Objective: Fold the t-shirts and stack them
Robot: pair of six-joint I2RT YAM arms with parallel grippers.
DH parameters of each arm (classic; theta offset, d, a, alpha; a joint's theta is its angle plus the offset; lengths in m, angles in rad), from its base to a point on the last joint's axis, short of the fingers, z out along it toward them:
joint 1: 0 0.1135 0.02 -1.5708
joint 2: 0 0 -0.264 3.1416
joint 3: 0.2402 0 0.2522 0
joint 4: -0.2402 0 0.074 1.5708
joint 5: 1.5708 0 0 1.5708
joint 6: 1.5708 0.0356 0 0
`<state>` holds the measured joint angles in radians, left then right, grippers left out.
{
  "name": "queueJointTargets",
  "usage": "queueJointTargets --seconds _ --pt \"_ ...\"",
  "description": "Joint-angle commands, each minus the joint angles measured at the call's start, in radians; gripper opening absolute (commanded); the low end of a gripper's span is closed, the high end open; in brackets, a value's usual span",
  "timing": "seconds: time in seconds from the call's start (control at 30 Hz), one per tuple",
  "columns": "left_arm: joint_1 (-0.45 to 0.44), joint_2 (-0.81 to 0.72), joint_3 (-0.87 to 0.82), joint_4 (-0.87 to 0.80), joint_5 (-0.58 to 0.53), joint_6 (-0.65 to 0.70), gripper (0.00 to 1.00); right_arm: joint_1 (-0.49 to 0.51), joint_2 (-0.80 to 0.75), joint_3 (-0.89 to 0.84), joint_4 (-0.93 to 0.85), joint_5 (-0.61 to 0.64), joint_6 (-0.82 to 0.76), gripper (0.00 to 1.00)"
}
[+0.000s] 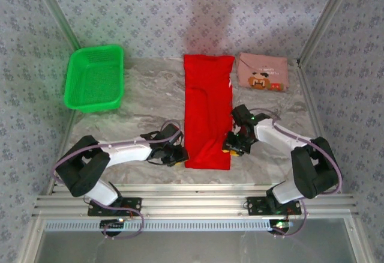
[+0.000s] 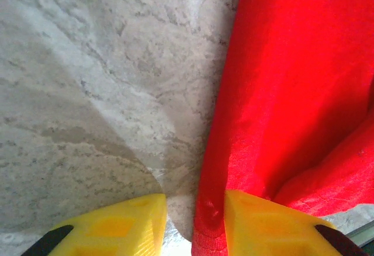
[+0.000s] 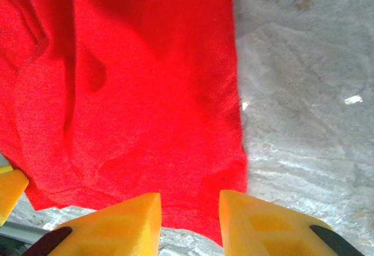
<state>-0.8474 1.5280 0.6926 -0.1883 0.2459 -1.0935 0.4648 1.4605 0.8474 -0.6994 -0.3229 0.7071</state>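
Observation:
The bright red t-shirt (image 1: 207,113) lies folded into a long narrow strip running from the back to the near middle of the table. The dusty pink t-shirt (image 1: 262,71) lies folded at the back right, print up. My left gripper (image 1: 178,157) is low at the strip's near-left corner. Its jaws (image 2: 196,224) are apart, with the red edge (image 2: 292,92) against the right finger and bare table beside the left one. My right gripper (image 1: 231,148) is at the near-right corner. Its jaws (image 3: 190,221) are apart over the flat red hem (image 3: 128,92).
A green mesh basket (image 1: 95,78) stands at the back left. Bare marble tabletop (image 1: 150,104) lies between the basket and the red strip, and more to the right of the strip. Patterned walls close in the sides and back.

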Motion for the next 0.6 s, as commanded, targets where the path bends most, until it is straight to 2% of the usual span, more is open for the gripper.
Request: queueJointTargets --seconds 0.0,0.57 --pt "-0.027 0.061 0.004 0.086 0.010 -0.002 0.31 0.030 0.020 0.012 -0.055 0.044 0.009 0.33" --pt "-0.030 0.069 -0.014 0.108 0.016 -0.008 0.26 0.136 0.213 0.085 -0.058 0.203 -0.007 0.23"
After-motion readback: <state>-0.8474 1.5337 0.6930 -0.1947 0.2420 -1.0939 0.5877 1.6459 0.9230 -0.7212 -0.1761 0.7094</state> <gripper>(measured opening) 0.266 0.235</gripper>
